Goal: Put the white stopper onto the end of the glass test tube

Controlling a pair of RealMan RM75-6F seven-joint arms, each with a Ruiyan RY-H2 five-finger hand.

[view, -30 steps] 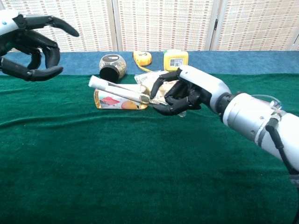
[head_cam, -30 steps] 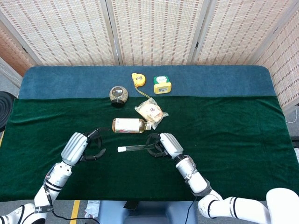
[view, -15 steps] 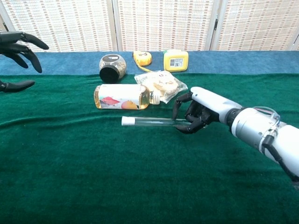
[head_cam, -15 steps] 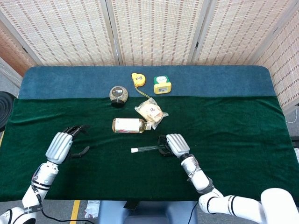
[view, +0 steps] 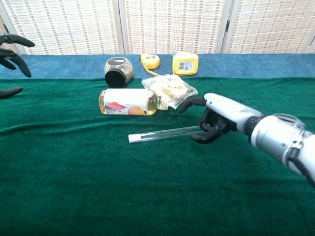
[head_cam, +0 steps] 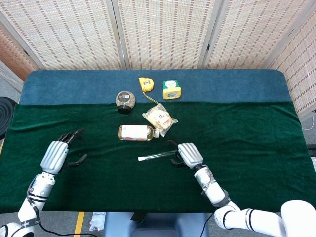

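The glass test tube [view: 165,133] lies flat on the green cloth, and its left end carries the white stopper [view: 132,139]. In the head view the tube [head_cam: 159,156] sits just below the bottle, stopper [head_cam: 141,159] pointing left. My right hand [view: 214,118] is at the tube's right end. Its fingers are lifted clear and its thumb is at the glass tip, so it grips nothing. In the head view this hand [head_cam: 188,155] rests low on the cloth. Far to the left my left hand [head_cam: 55,155] hovers with fingers spread and empty, only partly visible in the chest view [view: 11,54].
A bottle [head_cam: 137,132] of amber liquid lies on its side just behind the tube, with a snack packet [head_cam: 160,118] beside it. Further back are a dark jar [head_cam: 125,100], a yellow tape measure [head_cam: 145,83] and a yellow box [head_cam: 171,90].
The right hand has set the tube down on the cloth and its fingers have come off the glass. The left hand has drawn further left, away from the tube.
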